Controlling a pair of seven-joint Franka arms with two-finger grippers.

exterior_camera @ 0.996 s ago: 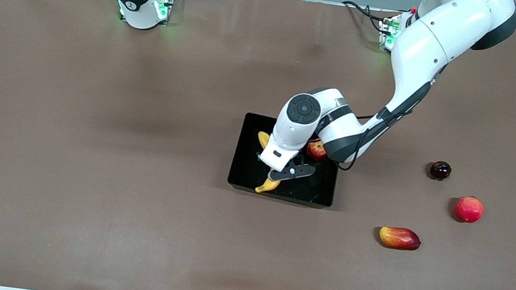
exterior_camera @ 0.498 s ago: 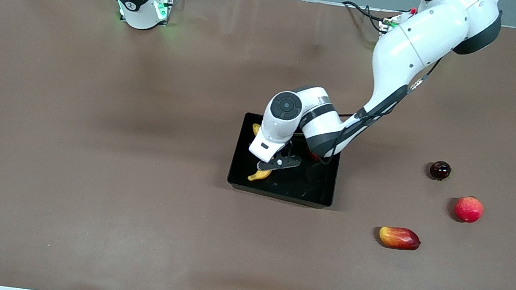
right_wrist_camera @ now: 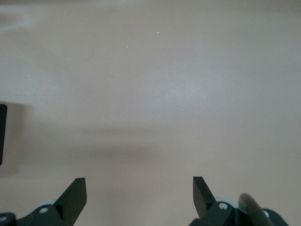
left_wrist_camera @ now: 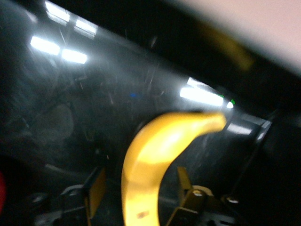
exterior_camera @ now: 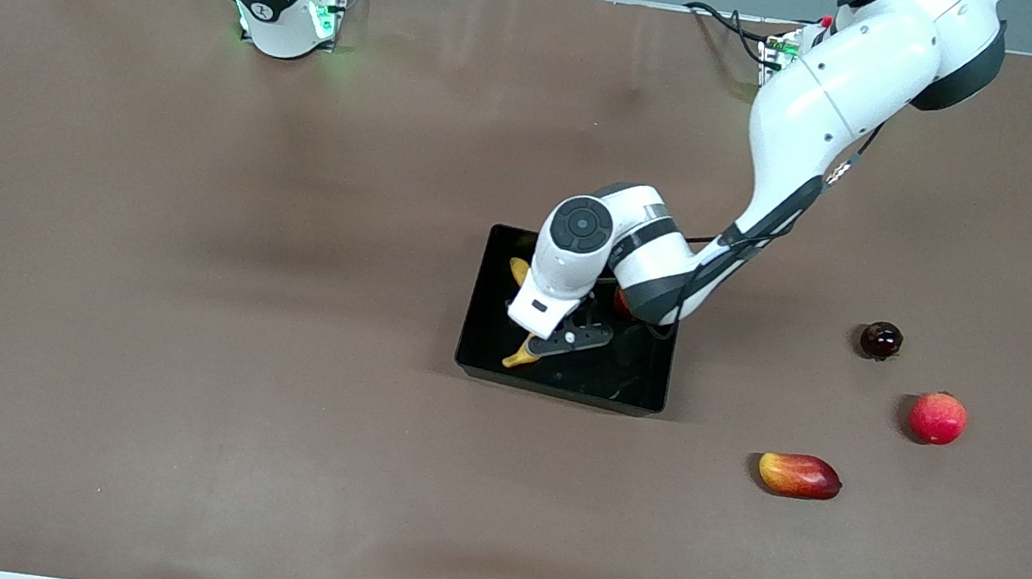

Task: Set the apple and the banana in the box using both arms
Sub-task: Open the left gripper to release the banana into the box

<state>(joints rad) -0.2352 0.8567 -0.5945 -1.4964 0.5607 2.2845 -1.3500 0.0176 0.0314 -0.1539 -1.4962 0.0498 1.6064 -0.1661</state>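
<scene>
The front camera hangs high, facing the robots' bases and taking in the whole table (exterior_camera: 167, 331). The left wrist camera sits very close inside the box (exterior_camera: 488, 341), filled by the banana (left_wrist_camera: 155, 160) (both also seen from above). The right wrist camera looks down on bare tabletop between its spread fingers (right_wrist_camera: 73, 195).
</scene>
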